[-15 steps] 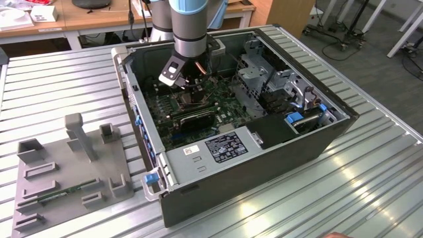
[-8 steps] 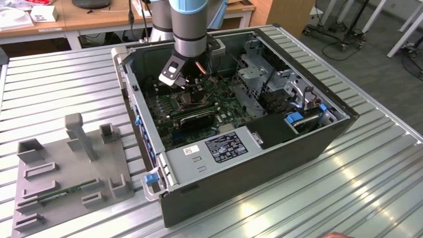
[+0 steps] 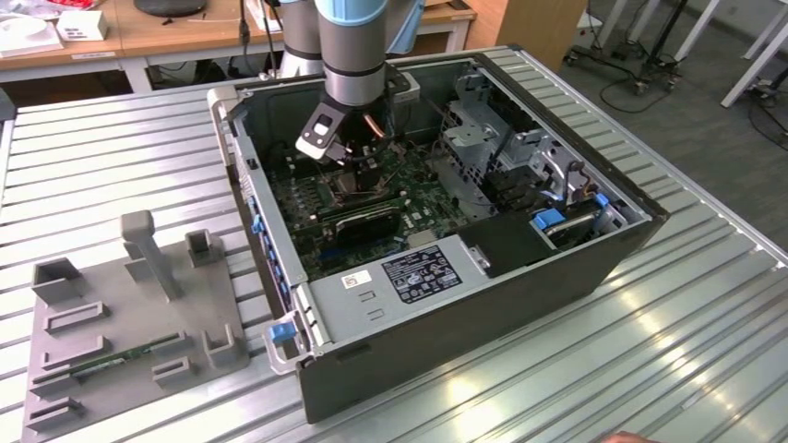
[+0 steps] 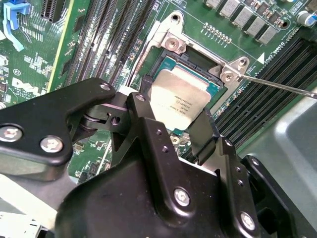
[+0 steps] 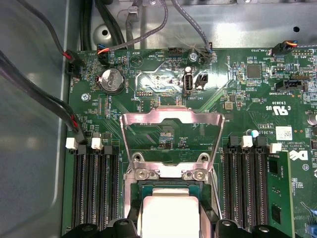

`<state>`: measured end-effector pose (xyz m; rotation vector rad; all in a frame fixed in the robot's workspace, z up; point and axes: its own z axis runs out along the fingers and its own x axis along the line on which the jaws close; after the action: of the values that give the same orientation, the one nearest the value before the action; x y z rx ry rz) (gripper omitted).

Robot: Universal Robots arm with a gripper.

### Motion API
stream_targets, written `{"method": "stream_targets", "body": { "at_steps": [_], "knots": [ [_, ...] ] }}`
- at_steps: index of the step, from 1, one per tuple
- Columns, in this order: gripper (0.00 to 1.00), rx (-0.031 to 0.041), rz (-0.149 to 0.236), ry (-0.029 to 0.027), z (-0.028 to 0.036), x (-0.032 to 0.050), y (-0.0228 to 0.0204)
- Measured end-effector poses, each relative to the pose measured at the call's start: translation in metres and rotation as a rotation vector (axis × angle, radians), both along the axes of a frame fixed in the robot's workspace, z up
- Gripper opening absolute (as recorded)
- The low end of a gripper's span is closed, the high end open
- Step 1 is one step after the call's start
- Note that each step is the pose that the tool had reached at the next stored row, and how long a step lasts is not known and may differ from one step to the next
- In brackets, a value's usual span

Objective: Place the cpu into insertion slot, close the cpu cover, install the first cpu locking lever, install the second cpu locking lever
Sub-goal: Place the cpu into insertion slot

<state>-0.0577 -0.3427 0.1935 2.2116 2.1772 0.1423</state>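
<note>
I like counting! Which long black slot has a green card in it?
The one holding the green card, outermost in its row, farthest from the cpu. The other long slots look empty.

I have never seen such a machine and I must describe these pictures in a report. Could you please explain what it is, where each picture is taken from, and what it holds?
It is one robot arm reaching down into an open computer case that lies on a metal table. The exterior view looks at all this from outside; a grey tray of holders lies at the exterior view's left. Both wrist views come from cameras on the arm, looking at the green motherboard. In the second wrist view the black gripper is part open around the cpu at the insertion slot. In the first wrist view the cpu cover is swung open.
</note>
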Motion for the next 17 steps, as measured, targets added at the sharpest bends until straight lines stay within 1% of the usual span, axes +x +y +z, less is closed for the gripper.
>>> {"method": "stream_targets", "body": {
  "at_steps": [12, 17],
  "knots": [
    [0.54, -0.0001, 0.000, 0.0001, -0.0032, -0.0011, 0.0000],
    [0.54, -0.0002, 0.000, 0.0001, -0.0033, -0.0011, 0.0001]
  ]
}}
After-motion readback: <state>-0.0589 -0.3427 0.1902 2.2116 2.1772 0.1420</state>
